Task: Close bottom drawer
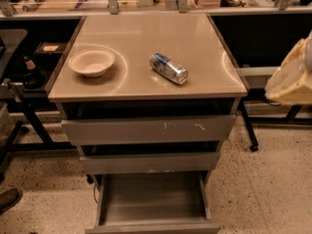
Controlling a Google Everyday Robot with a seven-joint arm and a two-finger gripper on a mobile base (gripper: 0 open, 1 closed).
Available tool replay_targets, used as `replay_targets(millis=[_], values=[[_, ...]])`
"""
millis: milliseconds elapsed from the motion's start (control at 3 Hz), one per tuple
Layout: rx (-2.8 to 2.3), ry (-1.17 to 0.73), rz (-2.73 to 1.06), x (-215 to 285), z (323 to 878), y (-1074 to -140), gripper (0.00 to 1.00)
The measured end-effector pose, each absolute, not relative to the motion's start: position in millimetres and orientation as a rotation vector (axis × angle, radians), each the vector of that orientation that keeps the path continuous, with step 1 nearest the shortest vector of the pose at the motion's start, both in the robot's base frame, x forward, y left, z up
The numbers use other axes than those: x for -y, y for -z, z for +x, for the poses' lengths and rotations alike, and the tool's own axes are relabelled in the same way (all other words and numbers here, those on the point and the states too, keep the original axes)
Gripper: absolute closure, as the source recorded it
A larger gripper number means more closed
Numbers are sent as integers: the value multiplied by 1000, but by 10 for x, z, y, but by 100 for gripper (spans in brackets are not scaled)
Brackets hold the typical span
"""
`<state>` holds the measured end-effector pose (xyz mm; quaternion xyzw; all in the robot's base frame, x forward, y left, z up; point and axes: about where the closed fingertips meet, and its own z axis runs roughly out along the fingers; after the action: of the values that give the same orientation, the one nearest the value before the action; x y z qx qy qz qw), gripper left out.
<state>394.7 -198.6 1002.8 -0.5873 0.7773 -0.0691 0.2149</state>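
Note:
The bottom drawer (153, 226) is the lowest and narrowest of three grey drawers in the cabinet. It is pulled far out toward me, and its shallow grey tray (152, 197) shows with nothing in it. The middle drawer (148, 163) and the wide top drawer (148, 129), which has white scratch marks, stick out a little. My gripper (291, 76) is the cream-coloured shape at the right edge, higher than the cabinet top, well to the right of and above the bottom drawer, touching nothing.
On the cabinet top (136, 43) lie a cream bowl (91, 62) at the left and a tipped can (168, 68) in the middle. Black table legs (29, 116) stand at the left, a wheeled leg (248, 130) at the right. Speckled floor (263, 189) surrounds the cabinet.

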Motion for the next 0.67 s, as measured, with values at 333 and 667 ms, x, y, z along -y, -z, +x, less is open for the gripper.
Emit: replay_targets(millis=[333,667], values=[[-2237,133,-1640,1977,3583,-9566,100],[-2322,50,-1670,1904,3285,-8992,100]])
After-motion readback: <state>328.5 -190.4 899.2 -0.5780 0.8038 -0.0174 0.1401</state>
